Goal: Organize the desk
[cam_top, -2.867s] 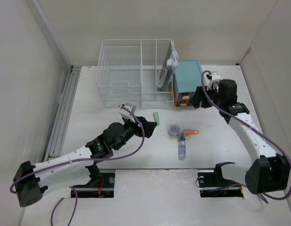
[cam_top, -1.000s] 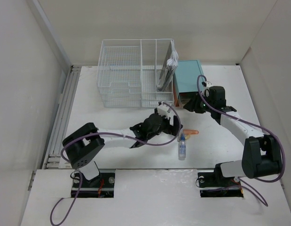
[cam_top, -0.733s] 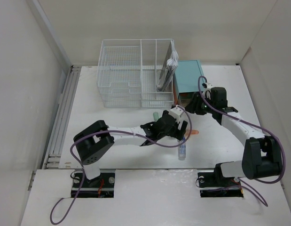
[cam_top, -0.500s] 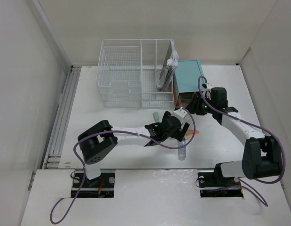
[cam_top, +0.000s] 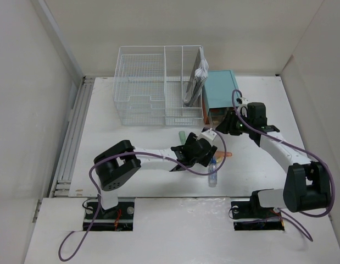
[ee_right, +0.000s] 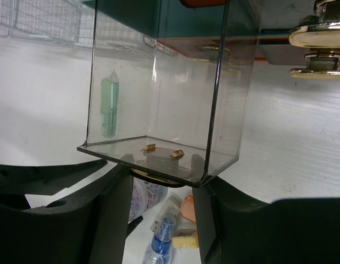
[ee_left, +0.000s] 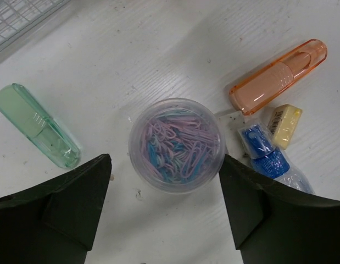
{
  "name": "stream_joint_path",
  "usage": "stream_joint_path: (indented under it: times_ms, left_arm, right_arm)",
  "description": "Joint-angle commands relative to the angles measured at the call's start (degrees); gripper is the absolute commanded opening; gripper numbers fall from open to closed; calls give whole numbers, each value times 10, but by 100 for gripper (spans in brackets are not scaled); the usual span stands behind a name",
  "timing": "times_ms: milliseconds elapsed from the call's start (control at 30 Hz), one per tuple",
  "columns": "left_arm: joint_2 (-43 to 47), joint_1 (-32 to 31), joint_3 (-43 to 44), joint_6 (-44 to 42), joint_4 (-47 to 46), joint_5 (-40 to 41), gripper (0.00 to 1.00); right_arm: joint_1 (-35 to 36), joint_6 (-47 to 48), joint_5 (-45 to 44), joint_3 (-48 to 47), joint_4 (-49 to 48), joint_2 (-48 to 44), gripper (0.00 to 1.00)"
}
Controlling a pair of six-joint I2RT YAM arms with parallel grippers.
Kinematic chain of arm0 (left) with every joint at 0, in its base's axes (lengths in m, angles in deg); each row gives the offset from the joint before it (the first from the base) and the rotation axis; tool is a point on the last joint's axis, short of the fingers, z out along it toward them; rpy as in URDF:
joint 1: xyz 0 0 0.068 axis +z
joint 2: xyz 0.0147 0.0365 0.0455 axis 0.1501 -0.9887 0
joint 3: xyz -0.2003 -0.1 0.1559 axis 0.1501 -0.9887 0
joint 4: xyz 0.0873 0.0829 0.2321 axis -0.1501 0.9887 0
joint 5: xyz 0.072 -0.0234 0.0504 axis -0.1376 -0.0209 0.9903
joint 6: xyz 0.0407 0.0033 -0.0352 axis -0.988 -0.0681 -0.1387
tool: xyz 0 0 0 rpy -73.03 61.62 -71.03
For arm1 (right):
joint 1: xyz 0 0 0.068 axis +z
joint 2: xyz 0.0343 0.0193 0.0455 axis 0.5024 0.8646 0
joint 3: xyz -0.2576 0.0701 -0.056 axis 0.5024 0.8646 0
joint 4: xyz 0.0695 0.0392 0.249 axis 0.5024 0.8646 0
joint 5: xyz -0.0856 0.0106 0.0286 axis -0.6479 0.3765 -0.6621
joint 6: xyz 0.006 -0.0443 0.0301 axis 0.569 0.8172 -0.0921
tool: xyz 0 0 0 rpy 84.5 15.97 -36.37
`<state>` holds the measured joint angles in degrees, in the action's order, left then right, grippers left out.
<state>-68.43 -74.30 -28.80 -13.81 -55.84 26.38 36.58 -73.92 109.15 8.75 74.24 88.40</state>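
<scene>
Top external view, read from the near edge outward. Underneath everything, the desk point(cam_top: 104, 143): flat, matte white, level, spreading across the whole floor of the enclosure. Seems longer left to right than near to far, though not certain from this angle. Nearest on it, a small blue-topped bottle point(cam_top: 212, 175), lying down, long axis near to far, top pointing away. Just beside that top, a little yellow block point(ee_left: 285, 125) and an orange highlighter point(ee_left: 279, 76), both lying flat. Next to these, a round clear jar of paper clips point(ee_left: 176, 144), upright, hidden from above by the left gripper point(ee_left: 164, 165). Hangs straight over the jar with jaws spread wide, one finger on either side, neither clearly touching. On the jar's other side, a little apart from it, a green highlighter point(ee_left: 38, 133), also lying flat. Farther back and to the right, the right gripper point(ee_right: 161, 168), opening around the knob of a clear plastic drawer point(ee_right: 164, 82). The drawer is pulled out from the teal drawer box point(cam_top: 220, 88), close to the brass knobs point(ee_right: 318, 36). Farthest, toward the back, a white wire rack point(cam_top: 153, 88), just beside the teal drawer box on its left. Standing upright in the rack's right-hand compartment, some papers or notebooks point(cam_top: 194, 82).
</scene>
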Motion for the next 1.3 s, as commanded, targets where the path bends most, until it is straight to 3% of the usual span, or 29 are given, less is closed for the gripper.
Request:
stream_joint_path:
  times_ms: [0,100,200,400,533,567,733,967,1267]
  left_arm:
    - [-1,-2,12,-9,5,8,73]
    - [-1,-2,6,-9,-16,-8,66]
    - [4,-2,1,-9,-32,-25,63]
    - [9,8,-5,-14,-50,-56,46]
    - [14,8,-10,-14,-60,-73,28]
    - [20,8,-15,-14,-60,-73,19]
    - [56,8,-35,-3,-73,-92,7]
    - [127,8,-41,-3,-55,-92,2]
    - [159,27,59,-39,-12,-86,2]
  right_arm:
    - [-4,28,21,-2,3,-30,46]
    - [-4,33,34,-2,3,-35,64]
    - [-4,38,46,-2,8,-46,70]
    - [-4,77,74,-7,43,-64,76]
    - [-14,99,94,-7,63,-97,78]
    - [-19,105,109,-13,78,-102,78]
    - [-38,123,132,-19,92,-142,78]
    - [-43,128,145,-35,97,-172,79]
    - [-69,144,-30,-75,103,-211,79]
